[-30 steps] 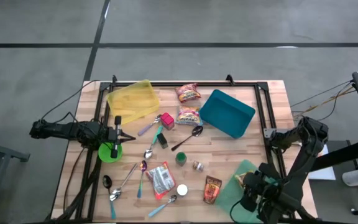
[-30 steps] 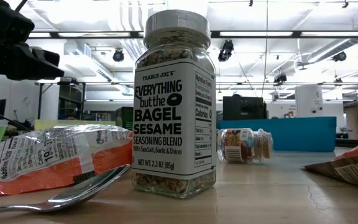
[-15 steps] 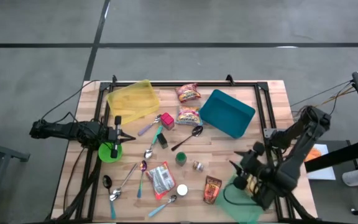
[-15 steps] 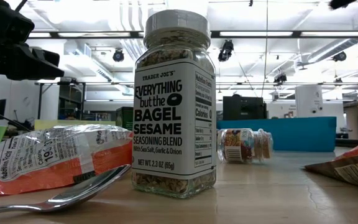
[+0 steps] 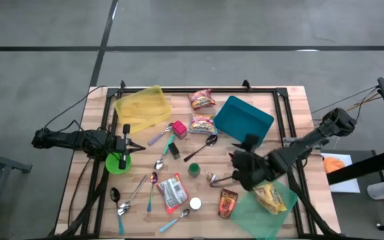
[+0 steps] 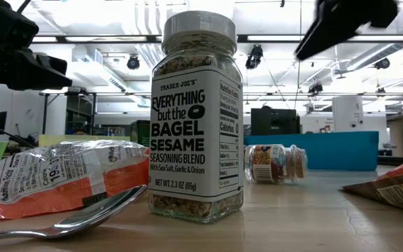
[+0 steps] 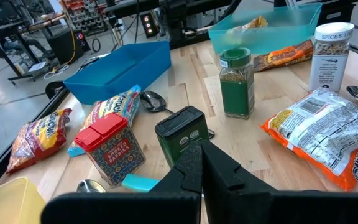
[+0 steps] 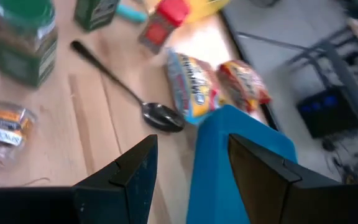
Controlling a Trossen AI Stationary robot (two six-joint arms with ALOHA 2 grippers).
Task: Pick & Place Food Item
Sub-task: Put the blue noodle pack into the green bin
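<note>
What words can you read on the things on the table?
"TRADER JOE'S EVERYTHING but the BAGEL SESAME SEASONING BLEND With Sea Salt, Garlic & Onion, NET WT. 2.3 OZ (65g)": big spice jar.
"SPICES": the jar's white back label.
Orange packet, small lying jar, noodle bags: print too small or blurred.

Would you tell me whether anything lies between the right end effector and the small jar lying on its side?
Nothing visible does: only bare table separates the open right end effector from the small jar.

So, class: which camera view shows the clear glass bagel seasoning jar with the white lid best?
The low view: the clear glass seasoning jar fills the frame, label readable. High view shows only its lid; left wrist shows it small; right wrist misses it.
</note>
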